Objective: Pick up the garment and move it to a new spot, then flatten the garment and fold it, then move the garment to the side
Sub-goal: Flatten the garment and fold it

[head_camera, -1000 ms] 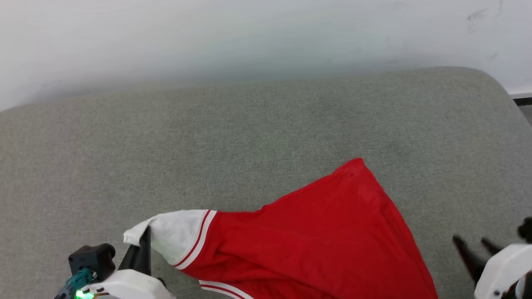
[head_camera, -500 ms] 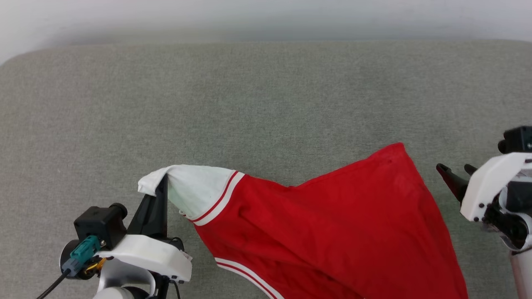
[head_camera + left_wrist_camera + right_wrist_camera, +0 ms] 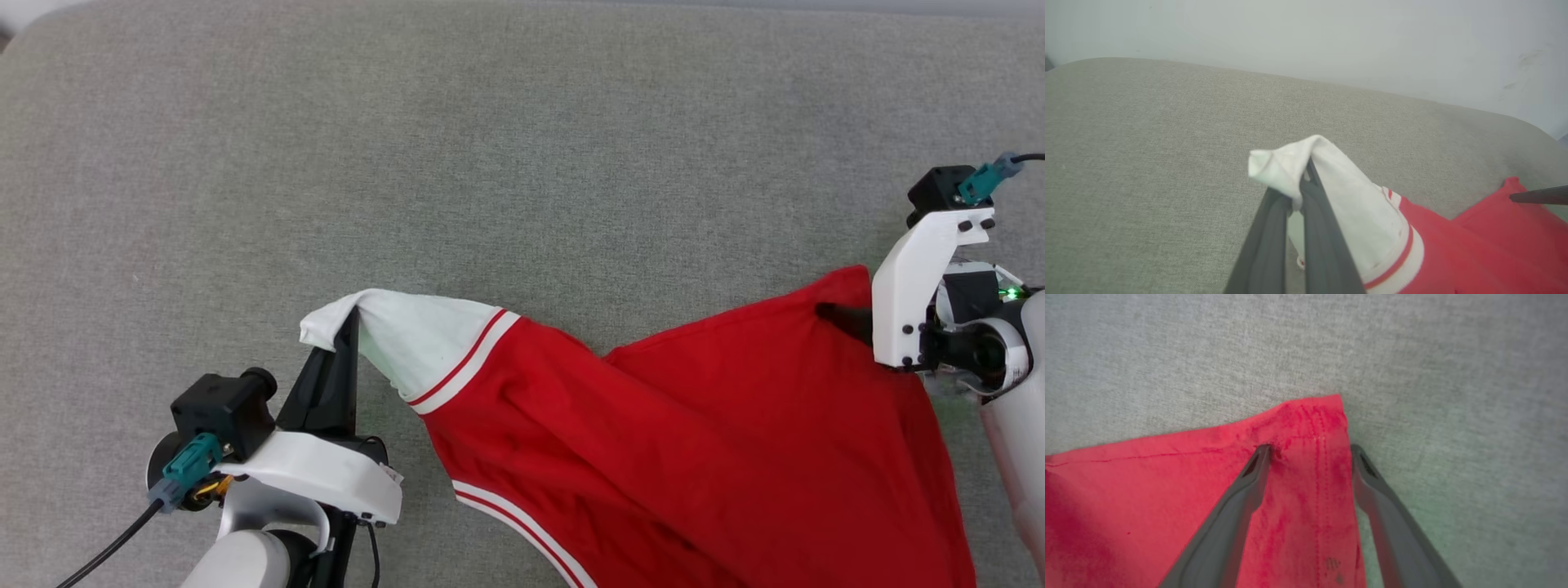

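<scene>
While the left pincer (image 3: 351,318) is still clamping shut on the white sleeve end (image 3: 424,343) of the garment (image 3: 694,441), holding it raised just off the grey upholstered cushion (image 3: 490,163), the right pincer (image 3: 1310,447) is arriving at the shirt's far red corner (image 3: 1323,412). A second ago it was hanging well apart from the cloth. Now its two dark fingers are standing wide open, one over the red fabric and the other just beside the side hem, gripping nothing yet. The garment is lying across the near part of the cushion, red body creased and slack between the two arms. Judging from this, the robot is setting up a second grip, so that both arms can stretch and flatten the shirt.
</scene>
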